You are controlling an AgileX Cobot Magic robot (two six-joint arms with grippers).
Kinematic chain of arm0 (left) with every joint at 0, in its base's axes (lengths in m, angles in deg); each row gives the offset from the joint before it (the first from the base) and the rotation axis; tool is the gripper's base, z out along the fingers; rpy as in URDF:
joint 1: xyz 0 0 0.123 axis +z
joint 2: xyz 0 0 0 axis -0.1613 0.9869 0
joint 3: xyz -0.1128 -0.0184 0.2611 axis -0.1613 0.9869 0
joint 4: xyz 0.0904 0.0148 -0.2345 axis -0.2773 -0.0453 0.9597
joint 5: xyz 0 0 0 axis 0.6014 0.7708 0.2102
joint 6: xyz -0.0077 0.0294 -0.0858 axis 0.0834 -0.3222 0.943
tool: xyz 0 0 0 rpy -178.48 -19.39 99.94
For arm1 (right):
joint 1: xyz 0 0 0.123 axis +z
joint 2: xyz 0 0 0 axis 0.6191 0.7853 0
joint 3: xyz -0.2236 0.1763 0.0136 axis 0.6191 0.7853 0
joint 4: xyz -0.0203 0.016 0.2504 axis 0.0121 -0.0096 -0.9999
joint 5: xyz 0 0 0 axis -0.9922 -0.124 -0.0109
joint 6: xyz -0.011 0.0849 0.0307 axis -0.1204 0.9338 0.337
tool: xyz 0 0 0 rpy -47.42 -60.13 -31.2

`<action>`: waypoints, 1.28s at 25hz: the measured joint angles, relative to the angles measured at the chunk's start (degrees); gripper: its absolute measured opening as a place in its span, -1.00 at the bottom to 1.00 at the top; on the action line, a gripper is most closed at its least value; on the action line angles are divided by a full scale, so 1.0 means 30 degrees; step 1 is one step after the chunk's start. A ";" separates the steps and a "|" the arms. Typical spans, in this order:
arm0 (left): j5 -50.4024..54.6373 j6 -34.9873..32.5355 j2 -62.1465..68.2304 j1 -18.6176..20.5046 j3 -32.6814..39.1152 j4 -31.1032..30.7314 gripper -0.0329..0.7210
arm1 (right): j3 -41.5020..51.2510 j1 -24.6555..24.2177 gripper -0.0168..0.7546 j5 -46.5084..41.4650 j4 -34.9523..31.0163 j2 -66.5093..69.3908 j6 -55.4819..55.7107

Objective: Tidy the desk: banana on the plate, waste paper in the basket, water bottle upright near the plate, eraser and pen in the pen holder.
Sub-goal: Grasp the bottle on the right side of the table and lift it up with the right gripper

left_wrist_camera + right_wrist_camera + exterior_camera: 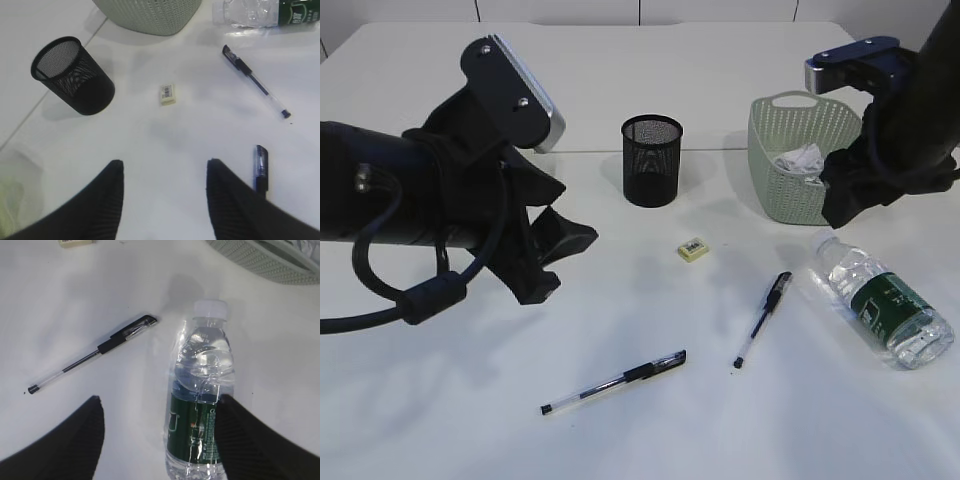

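Mesh pen holder (pixel 652 160) empty; basket (pixel 800 160) holds waste paper (pixel 800 160); both end effectors spread apart

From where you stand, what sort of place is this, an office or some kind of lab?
Most likely a desk mocked up in a lab. Ordinary desk things lie on a bare white table: a mesh pen holder, two pens, an eraser and a waste basket, with two black robot arms over them.

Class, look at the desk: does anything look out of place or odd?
The bottle lies on its side, capped. Two pens and the eraser lie loose outside the pen holder. Nothing looks spilled.
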 joint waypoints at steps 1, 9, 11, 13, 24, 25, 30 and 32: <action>0.0309 0.0036 0.0000 0.0000 0.0000 0.0294 0.19 | 0.0000 -0.0132 0.37 0.0032 0.0000 0.0189 0.0000; 0.1157 0.0032 0.0000 0.0000 0.0000 0.1063 0.33 | 0.0006 -0.0316 0.38 0.0742 0.0000 0.1034 0.0028; 0.0985 0.0032 0.0000 0.0000 0.0000 0.1350 0.33 | 0.0006 -0.0411 0.38 0.0964 -0.0278 0.1229 0.0028; 0.0843 0.0032 0.0000 0.0000 0.0000 0.1476 0.33 | 0.0006 -0.0686 0.41 0.1124 -0.0709 0.1536 -0.0116; 0.0588 0.0032 -0.0077 0.0000 0.0489 0.2093 0.33 | -0.0228 -0.1609 0.48 0.2147 -0.1079 0.3916 -0.1258; 0.0575 0.0032 -0.0162 0.0000 0.0489 0.2129 0.32 | -0.0385 -0.1609 0.48 0.2160 -0.1115 0.4197 -0.1295; 0.0377 0.0032 -0.0202 0.0000 0.0489 0.2286 0.32 | -0.1532 -0.1647 0.48 0.2206 -0.1232 0.5183 -0.1336; 0.0303 0.0032 -0.0202 0.0000 0.0525 0.2329 0.32 | -0.2219 -0.1647 0.48 0.2206 -0.1232 0.5542 -0.1336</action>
